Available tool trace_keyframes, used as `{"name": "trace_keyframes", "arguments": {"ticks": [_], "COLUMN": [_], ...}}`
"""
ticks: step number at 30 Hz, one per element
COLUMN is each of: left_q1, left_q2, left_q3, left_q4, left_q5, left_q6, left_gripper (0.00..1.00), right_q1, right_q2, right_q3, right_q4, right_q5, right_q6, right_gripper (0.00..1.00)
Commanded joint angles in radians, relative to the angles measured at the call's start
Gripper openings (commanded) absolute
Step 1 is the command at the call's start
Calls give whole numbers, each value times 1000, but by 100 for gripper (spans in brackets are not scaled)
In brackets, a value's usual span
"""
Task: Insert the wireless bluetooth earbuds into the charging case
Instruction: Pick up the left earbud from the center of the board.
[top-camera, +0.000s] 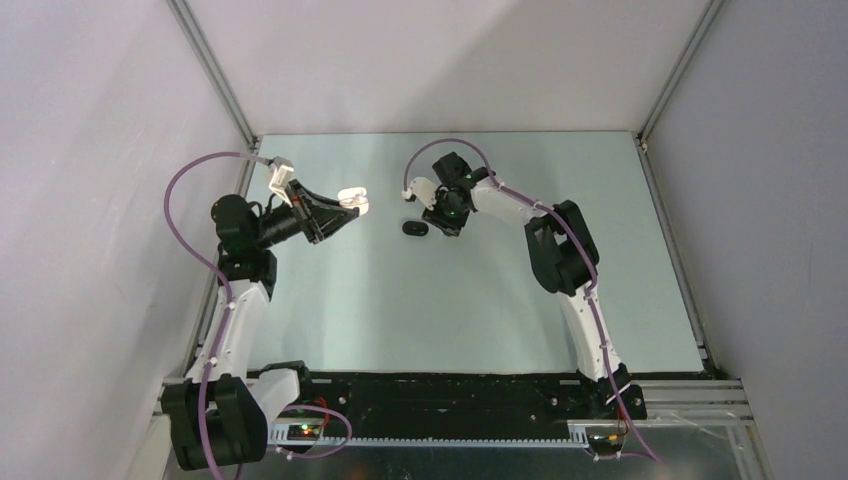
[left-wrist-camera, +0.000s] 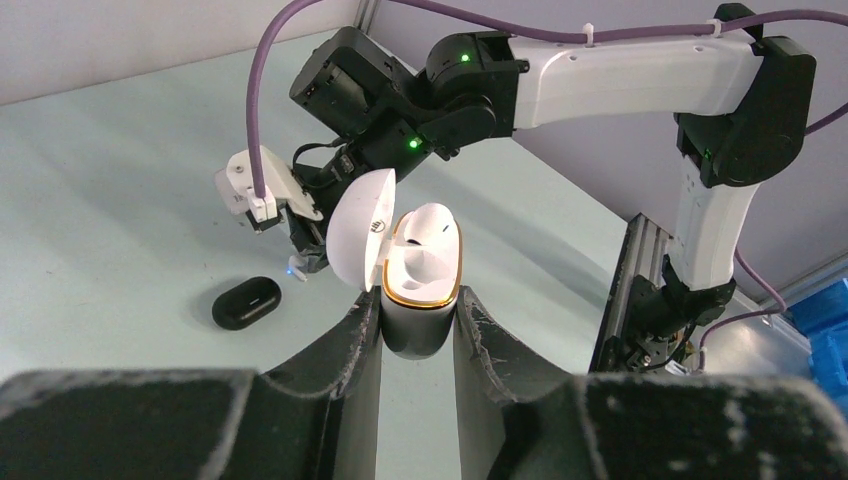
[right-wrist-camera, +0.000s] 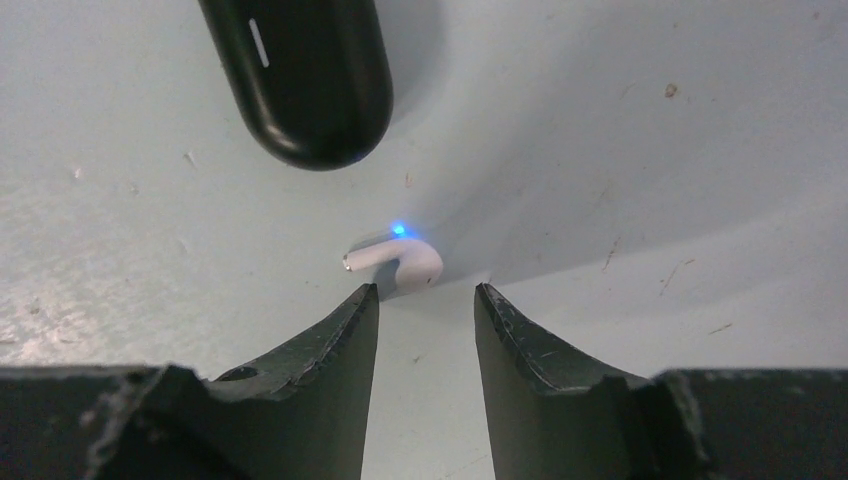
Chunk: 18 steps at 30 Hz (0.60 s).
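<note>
The pale grey-green, smooth desk (top-camera: 400, 310) carries a glossy black oval pebble-shaped plastic case (right-wrist-camera: 300, 75) with a thin pale stripe on its top, lying flat toward the far middle of the surface. Near it, apart and not touching, a tiny white plastic earbud (right-wrist-camera: 400, 262) lies on its side with a blue light glowing on it, its short stem pointing left in the right wrist view. Around them the desk shows fine scratches, scuffs and a few dark specks.
</note>
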Motion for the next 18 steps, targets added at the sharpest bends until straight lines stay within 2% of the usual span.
{"name": "trace_keyframes", "arguments": {"ticks": [1, 7, 12, 18], "left_q1": [7, 7, 7, 7], "left_q2": [-17, -7, -4, -9], "left_q3": [3, 8, 16, 20], "left_q4": [-3, -4, -17, -54], "left_q5": [-1, -8, -8, -12], "left_q6": [17, 12, 12, 33], "left_gripper": [0, 0, 0, 0], "right_q1": [-18, -35, -42, -53], "right_q2": [7, 11, 62, 90], "right_q3": [35, 45, 143, 194], "right_q4": [-73, -100, -173, -197], "right_q5": [-64, -126, -157, -200], "right_q6": [-15, -13, -21, -62], "right_gripper": [44, 42, 42, 45]}}
